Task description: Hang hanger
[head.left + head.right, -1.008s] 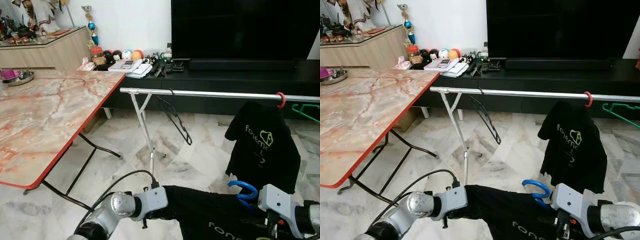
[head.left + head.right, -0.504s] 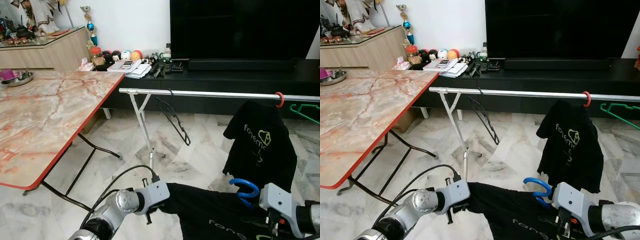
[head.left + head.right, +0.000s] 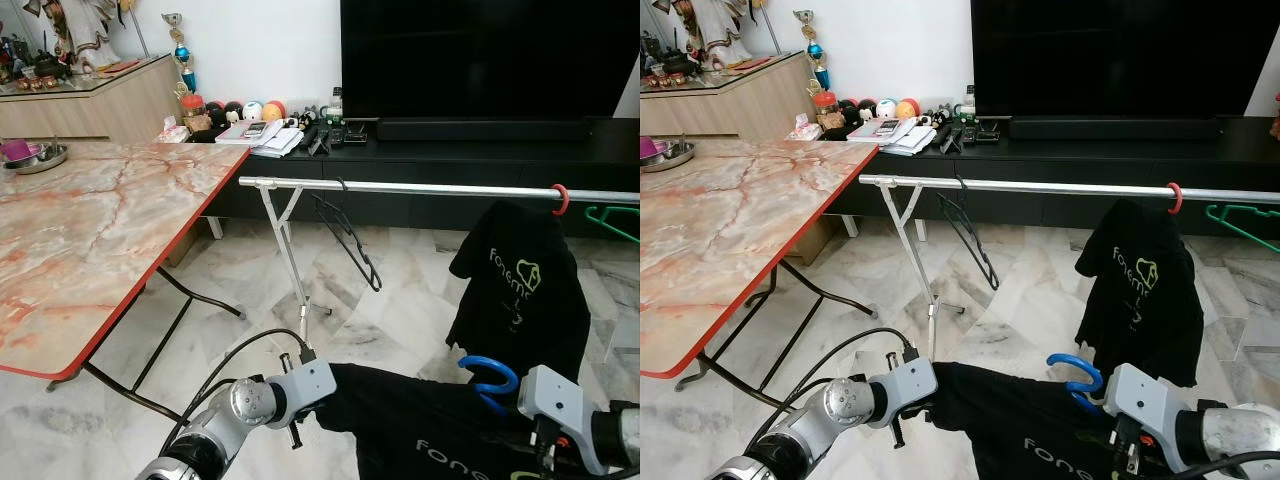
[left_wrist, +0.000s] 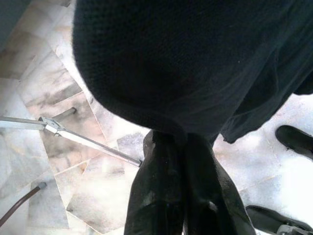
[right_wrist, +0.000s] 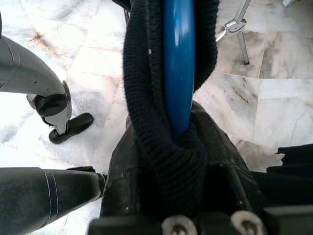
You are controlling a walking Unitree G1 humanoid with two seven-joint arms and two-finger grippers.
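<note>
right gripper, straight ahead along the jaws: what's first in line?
Probably bare marble floor. The right gripper is shut on the blue hanger with the black shirt on it; depth is unclear.

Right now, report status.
Right hand shut on blue hanger. Left hand pinching black shirt. Rail ahead, unobstructed.

— Anything different from a second ago?
— The left claw (image 4: 183,147), pinched on the edge of the black shirt (image 3: 420,420), has moved out a little, its wrist now slightly farther from the robot.
— And the shirt?
— That edge went with it, slightly.
</note>
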